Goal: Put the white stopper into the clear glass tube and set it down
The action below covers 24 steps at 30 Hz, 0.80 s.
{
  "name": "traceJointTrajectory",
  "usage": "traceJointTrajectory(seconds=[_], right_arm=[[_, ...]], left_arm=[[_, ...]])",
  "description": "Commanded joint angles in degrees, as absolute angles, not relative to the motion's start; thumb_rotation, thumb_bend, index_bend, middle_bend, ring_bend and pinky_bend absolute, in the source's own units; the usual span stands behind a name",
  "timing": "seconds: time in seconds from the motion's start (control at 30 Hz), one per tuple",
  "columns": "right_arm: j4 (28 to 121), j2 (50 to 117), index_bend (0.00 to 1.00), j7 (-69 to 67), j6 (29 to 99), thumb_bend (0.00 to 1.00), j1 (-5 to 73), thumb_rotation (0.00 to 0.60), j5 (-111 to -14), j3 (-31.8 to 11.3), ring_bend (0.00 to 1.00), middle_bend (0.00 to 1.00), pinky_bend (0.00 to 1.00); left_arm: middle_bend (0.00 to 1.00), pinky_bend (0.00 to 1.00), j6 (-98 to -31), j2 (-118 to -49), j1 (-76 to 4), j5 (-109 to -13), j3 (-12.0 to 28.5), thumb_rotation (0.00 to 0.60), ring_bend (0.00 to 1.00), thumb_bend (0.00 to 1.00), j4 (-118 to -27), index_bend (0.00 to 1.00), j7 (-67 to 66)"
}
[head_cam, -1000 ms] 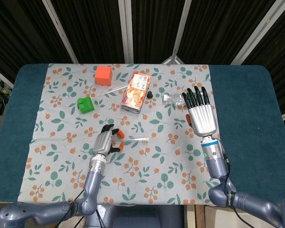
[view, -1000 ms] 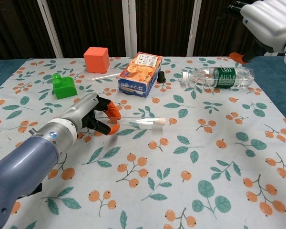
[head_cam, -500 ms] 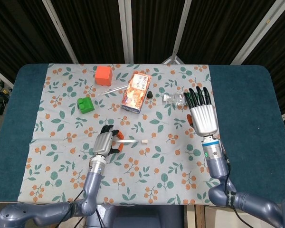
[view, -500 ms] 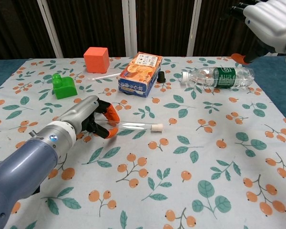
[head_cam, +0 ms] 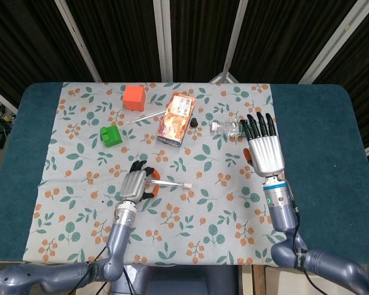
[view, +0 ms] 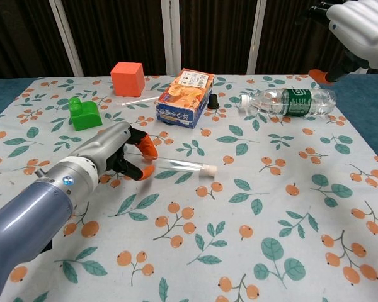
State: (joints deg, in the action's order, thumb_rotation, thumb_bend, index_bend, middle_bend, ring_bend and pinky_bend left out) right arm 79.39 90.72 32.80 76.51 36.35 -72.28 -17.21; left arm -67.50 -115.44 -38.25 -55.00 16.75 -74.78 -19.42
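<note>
On the leaf-and-berry patterned tablecloth (view: 283,207), near its left side, sits a green toy brick (view: 84,114), with an orange cube (view: 127,78) behind it toward the far edge. Nearer the camera, the left hand (view: 116,150) reaches in from the lower left, its orange-tipped fingers (view: 148,148) curled around one end of the clear glass tube (view: 179,165). The tube's long axis runs almost level, left to right across the cloth, angled slightly toward the camera at its right end. The held end points left into the hand; the free end points right and carries the white stopper (view: 207,168), seated in the tube's mouth. From the chest view, the free end appears to be low over the cloth; whether it touches cannot be told. From the head view, the tube (head_cam: 169,182) extends rightward from the left hand (head_cam: 137,182), with the stopper (head_cam: 187,184) at its tip.

Beyond the tube, at the middle of the cloth, lies an orange printed carton (view: 186,97), with a thin clear pipette (view: 140,100) to its left and a small black cap (view: 213,101) just to its right. Farther right, a clear plastic water bottle (view: 288,101) lies on its side, cap pointing left. Above it, the right hand (head_cam: 264,147) hovers flat, palm down, holding nothing, dark fingers extended and slightly apart.
</note>
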Motion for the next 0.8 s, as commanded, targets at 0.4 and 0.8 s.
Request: traceJointTrajectory(seconds=[0.4,0.8], right_arm=[[82.28,89.42,0.17,33.45,77.59,0.37,35.25,0.600,-72.18,-16.76,0.04,0.14,0.07],[86.71,86.72,0.17,33.22,79.56,0.37,34.22,0.600,-72.48,-17.86,0.04,0.14,0.07]], left_arm=[[0.33,0.00,-68.62,-112.71,-36.98,-52.72,17.51,0.600,0.07,0.47,-78.98,0.44,-24.14],[0.30,0.00,-70.71,-108.73,-37.36,-52.99,23.45,0.600,0.07,0.46,-85.68,0.42,-23.02]])
